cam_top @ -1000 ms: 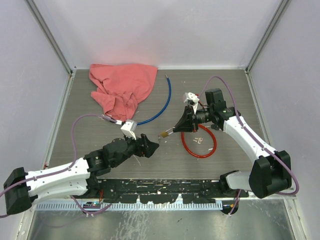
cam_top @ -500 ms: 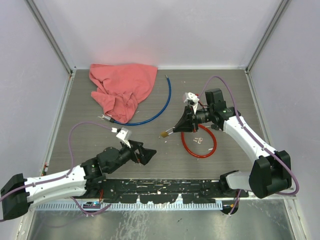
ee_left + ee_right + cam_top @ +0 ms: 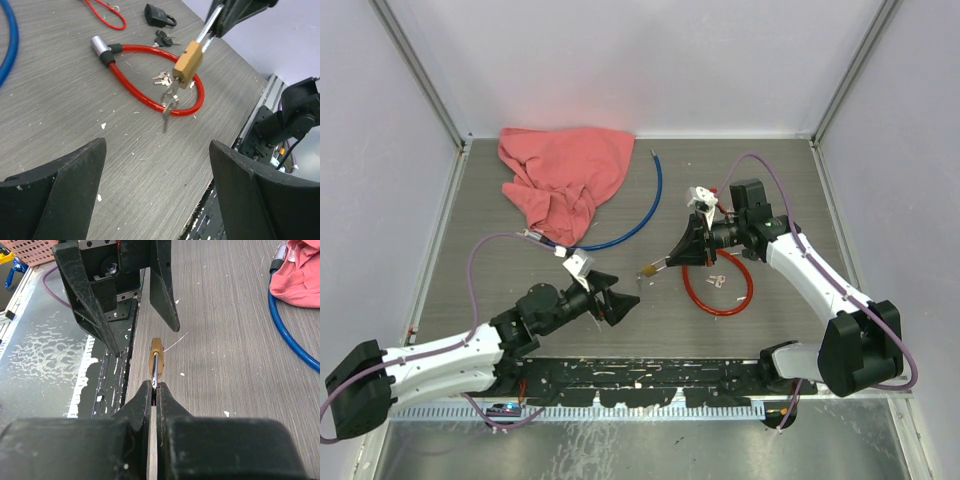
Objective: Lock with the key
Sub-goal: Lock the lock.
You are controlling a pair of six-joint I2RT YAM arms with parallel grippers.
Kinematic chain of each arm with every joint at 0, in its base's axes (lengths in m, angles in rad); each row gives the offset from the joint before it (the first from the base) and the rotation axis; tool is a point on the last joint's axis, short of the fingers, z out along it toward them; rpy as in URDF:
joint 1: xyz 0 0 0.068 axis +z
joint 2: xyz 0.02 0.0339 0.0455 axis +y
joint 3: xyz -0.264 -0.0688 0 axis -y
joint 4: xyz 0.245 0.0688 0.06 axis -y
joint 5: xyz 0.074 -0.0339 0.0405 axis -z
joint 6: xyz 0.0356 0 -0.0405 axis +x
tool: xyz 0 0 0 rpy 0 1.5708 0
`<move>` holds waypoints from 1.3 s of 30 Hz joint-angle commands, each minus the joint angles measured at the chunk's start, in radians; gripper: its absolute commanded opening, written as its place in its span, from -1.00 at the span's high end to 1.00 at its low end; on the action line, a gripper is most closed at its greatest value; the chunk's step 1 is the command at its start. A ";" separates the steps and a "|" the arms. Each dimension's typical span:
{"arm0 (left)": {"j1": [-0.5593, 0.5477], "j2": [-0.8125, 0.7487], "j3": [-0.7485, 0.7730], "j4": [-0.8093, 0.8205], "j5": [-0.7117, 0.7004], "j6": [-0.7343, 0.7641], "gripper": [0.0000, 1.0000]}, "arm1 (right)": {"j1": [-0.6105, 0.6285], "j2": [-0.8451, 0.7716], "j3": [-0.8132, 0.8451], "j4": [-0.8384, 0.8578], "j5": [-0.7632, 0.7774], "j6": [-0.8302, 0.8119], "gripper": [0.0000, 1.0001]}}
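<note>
A brass padlock (image 3: 647,268) hangs in the air over the table, with my right gripper (image 3: 671,259) shut on its steel shackle. In the right wrist view the padlock (image 3: 158,353) sticks out just past the closed gripper (image 3: 155,385). In the left wrist view a key (image 3: 167,108) dangles from the underside of the padlock (image 3: 187,61). My left gripper (image 3: 625,292) is open and faces the padlock from the lower left, a short gap away. Nothing lies between the fingers of the left gripper (image 3: 159,145).
A red cable lock (image 3: 721,300) loops on the table under the right gripper, with small loose keys (image 3: 715,280) inside it. A blue cable (image 3: 645,215) and a pink cloth (image 3: 565,175) lie at the back left. A black padlock (image 3: 159,16) lies farther off.
My left gripper opened wider and pulled back from the padlock, then edged toward it again. The right gripper and padlock have hardly moved.
</note>
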 commanded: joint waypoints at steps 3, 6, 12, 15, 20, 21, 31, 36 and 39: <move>0.003 0.090 0.075 0.201 0.061 0.043 -0.51 | -0.005 -0.032 0.004 0.043 -0.043 0.015 0.98; 0.003 0.133 0.085 0.239 0.051 0.037 -0.41 | -0.006 -0.033 0.003 0.043 -0.044 0.015 0.98; 0.004 0.177 0.110 0.256 0.032 0.041 -0.15 | -0.006 -0.034 0.003 0.044 -0.047 0.016 0.98; 0.003 0.196 0.118 0.248 0.017 0.043 -0.03 | -0.006 -0.036 0.003 0.044 -0.048 0.016 0.98; 0.005 0.231 0.123 0.252 -0.001 0.040 0.11 | -0.005 -0.037 0.003 0.044 -0.048 0.016 0.98; 0.005 0.237 0.125 0.252 -0.001 0.039 0.12 | -0.006 -0.037 0.004 0.045 -0.048 0.016 0.98; 0.005 0.269 0.135 0.263 -0.005 0.035 0.33 | -0.005 -0.039 0.002 0.045 -0.048 0.016 0.98; 0.007 0.275 0.139 0.264 -0.001 0.037 0.35 | -0.006 -0.039 0.002 0.044 -0.048 0.016 0.98; 0.009 0.280 0.144 0.265 0.000 0.041 0.39 | -0.007 -0.039 0.002 0.044 -0.047 0.016 0.98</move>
